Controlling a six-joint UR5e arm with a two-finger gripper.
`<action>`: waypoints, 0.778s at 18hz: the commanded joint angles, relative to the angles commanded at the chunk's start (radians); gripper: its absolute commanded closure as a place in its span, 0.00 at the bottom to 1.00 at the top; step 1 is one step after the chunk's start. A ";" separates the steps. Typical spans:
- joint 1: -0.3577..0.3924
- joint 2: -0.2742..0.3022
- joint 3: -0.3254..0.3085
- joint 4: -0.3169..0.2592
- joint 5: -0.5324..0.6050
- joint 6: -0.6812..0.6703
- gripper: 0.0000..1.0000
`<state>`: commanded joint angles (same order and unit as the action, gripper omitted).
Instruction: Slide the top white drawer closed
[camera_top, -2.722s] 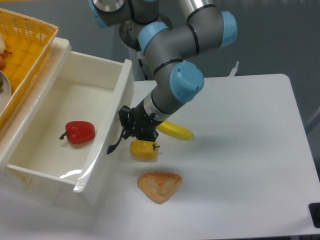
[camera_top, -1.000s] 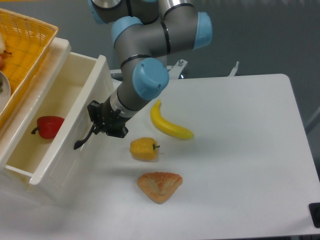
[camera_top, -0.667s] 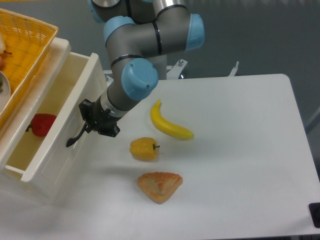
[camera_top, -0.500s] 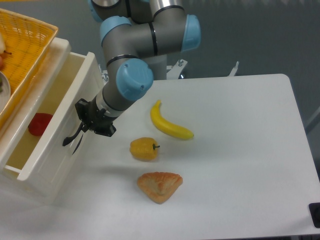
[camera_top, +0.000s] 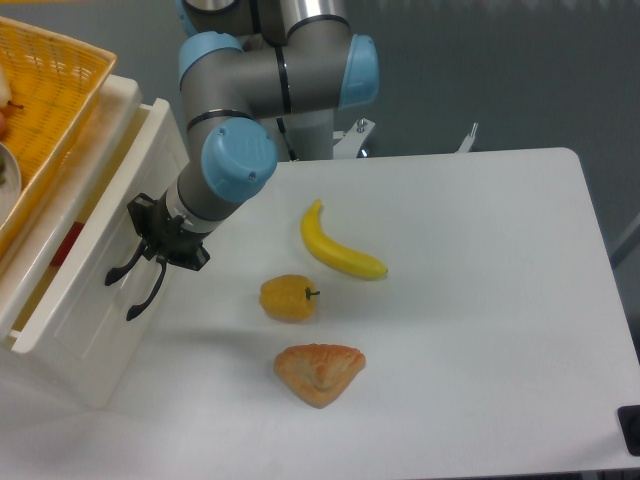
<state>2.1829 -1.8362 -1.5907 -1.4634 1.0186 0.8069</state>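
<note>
The top white drawer (camera_top: 95, 250) sits at the left and stands only a narrow gap open. Its front panel is plain white. A sliver of a red pepper (camera_top: 66, 243) shows inside the gap. My gripper (camera_top: 152, 240) is pressed against the front panel. Its fingers look close together.
A yellow woven basket (camera_top: 45, 110) sits on top of the cabinet at the far left. On the white table (camera_top: 480, 300) lie a banana (camera_top: 340, 248), a yellow bell pepper (camera_top: 286, 298) and a triangular pastry (camera_top: 320, 372).
The gripper has moved left, pushing the drawer front inward. The drawer has gone from wide open to nearly shut, and the red pepper is now almost hidden.
</note>
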 joint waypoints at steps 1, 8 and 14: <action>0.000 0.000 0.000 0.000 0.000 0.000 1.00; -0.020 -0.002 0.000 0.002 0.002 -0.017 1.00; -0.035 -0.005 0.003 0.018 0.000 -0.018 1.00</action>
<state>2.1477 -1.8408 -1.5877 -1.4451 1.0186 0.7885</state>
